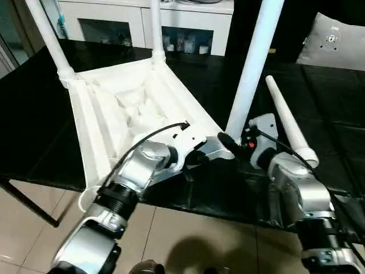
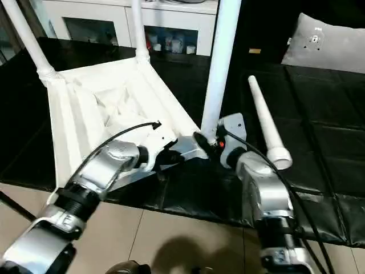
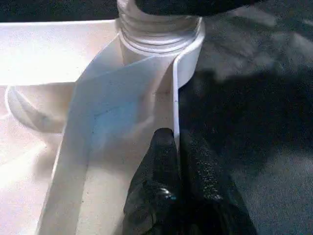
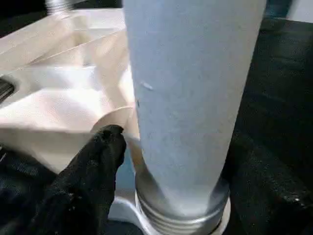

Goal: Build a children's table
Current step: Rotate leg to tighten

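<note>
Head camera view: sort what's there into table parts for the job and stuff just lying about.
Job:
- upturned table top
- two far legs standing in their sockets
- near leg upright in its corner socket
- loose leg lying on the black surface

Lying about:
- white cabinet with glass doors
- grey cushion

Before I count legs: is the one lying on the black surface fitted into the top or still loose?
Loose: the leg lies flat beside the upturned top, in no socket.
</note>
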